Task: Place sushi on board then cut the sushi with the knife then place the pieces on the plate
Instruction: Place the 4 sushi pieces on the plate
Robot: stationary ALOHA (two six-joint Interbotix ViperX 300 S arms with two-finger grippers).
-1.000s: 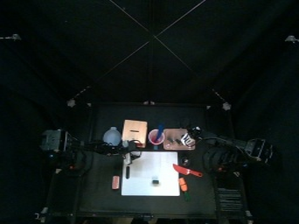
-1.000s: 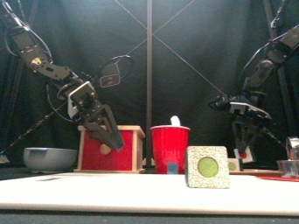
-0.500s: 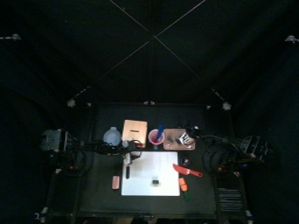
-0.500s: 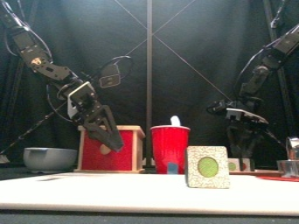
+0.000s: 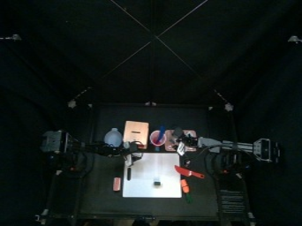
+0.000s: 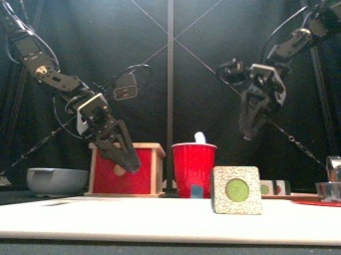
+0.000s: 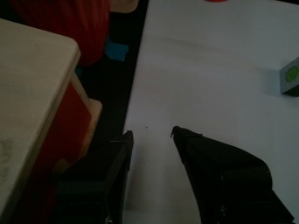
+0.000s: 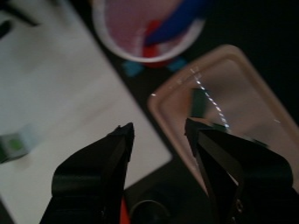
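One sushi piece [image 6: 237, 190], green with a pale speckled rim, stands on edge on the white board [image 5: 157, 168], toward its front [image 5: 158, 184]. The red cup [image 6: 194, 169] with toy knives [image 8: 163, 26] stands behind the board, beside the pink tray [image 5: 181, 139]. My right gripper [image 6: 248, 129] hangs open high above the cup and tray [image 8: 228, 96], its jaws empty [image 8: 158, 131]. My left gripper [image 6: 127, 159] is open and empty [image 7: 152, 136] over the board's back left corner, in front of the wooden box [image 6: 127, 169].
A blue-grey bowl [image 6: 58, 180] sits at the back left. A red toy [image 5: 189, 172] lies at the board's right edge, and a small reddish thing [image 5: 116, 184] lies left of the board. Sushi pieces lie in the tray [image 8: 201, 87].
My right gripper has risen and swung left, from low at the table's right to high over the cup and tray. The left arm and sushi piece have not moved.
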